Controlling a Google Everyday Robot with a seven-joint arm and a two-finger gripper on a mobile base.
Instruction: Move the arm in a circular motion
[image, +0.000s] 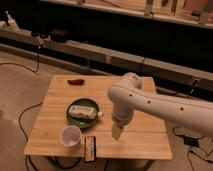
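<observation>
**End effector (116, 131) poised well above the table, mid-sweep**

The arm (155, 102), the largest element, enters from the right edge, bends at a rounded elbow above the table's middle and drops to its narrow pale tip over the front of the table (145, 140). Whether the end effector is spread or pressed together cannot be told; it appears to hold nothing. No start or finish mark is visible, so progress around the circle cannot be judged. The next move likely calls for a smooth curved sweep at a constant height, clear of the objects below.

Left of the tip lies a green plate (71, 117) carrying a pale bottle, its near end close to the arm's lower segment. A white cup (70, 136) stands near the front edge. Just beside it is a dark flat object (90, 147), the nearest obstacle to a leftward arc. A small red item (76, 81) lies well apart at the table's back.
</observation>
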